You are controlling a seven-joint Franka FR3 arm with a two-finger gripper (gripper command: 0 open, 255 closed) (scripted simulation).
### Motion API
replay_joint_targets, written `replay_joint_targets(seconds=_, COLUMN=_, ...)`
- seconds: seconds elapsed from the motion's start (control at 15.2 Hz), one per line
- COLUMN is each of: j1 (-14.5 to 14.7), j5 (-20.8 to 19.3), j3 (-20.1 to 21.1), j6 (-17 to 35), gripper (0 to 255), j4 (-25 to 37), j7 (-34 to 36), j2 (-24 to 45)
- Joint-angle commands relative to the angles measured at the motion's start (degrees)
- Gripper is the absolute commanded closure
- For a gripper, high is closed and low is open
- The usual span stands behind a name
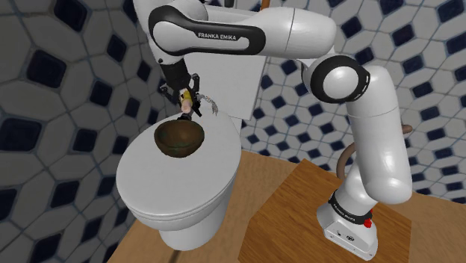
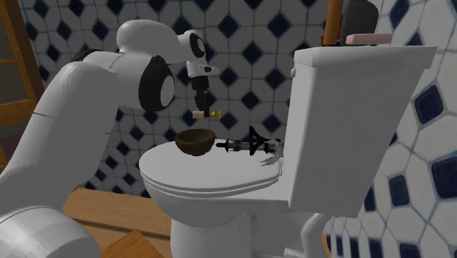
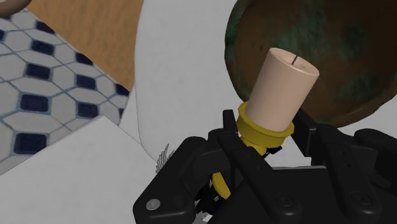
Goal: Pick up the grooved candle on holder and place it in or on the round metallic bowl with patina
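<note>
**Inspector:** Reporting on the pincer. Its two black fingers are closing tight on the yellow holder, so it is gripping the holder and, with it, the pale candle standing in that holder. No gap is showing between fingers and holder.

**Assessor:** And where is the candle sitting in relation to the pincer?

**Inspector:** It is lying sideways across the fingertips, wick end out to one side. It is hanging in the air, touching nothing else.

**Assessor:** The target?

**Inspector:** The brown bowl, showing green patches inside, is resting below and to one side of the pincer on the white toilet lid. Along the pincer's line of sight, its hollow is lying just beyond the candle's tip. Candle and bowl are standing apart.

**Assessor:** Which step is in hand, in your judgement?

**Inspector:** Pick-up is looking complete. The arm is carrying out the carry-and-place, with the load hovering near the bowl's rim.

**Assessor:** What is the next move calling for?

**Inspector:** I am advising a short shift to centre the candle over the hollow, then a gentle descent before the fingers part. A black spiked item is lying on the lid beside the bowl, off to one side of the pincer, so the descent is wanting a straight path.
</note>
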Motion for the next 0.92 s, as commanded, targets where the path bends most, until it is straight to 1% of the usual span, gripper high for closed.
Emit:
replay_joint_targets(seconds=0.0, j1=2.9, j5=-0.6, j3=0.1, j6=-2.6, gripper=255, j4=5.1, j7=1.6, j2=2.9)
replay_joint_targets(seconds=0.07, j1=4.5, j5=-1.0, j3=0.1, j6=-4.0, gripper=255, j4=8.1, j7=2.4, j2=4.6)
replay_joint_targets(seconds=0.13, j1=5.5, j5=-1.2, j3=0.0, j6=-4.8, gripper=255, j4=9.9, j7=2.7, j2=5.6)
replay_joint_targets(seconds=0.46, j1=3.7, j5=-0.5, j3=0.5, j6=0.5, gripper=255, j4=2.0, j7=4.0, j2=3.3)
replay_joint_targets(seconds=0.86, j1=2.4, j5=-0.2, j3=0.7, j6=5.8, gripper=255, j4=-4.8, j7=5.2, j2=2.1)
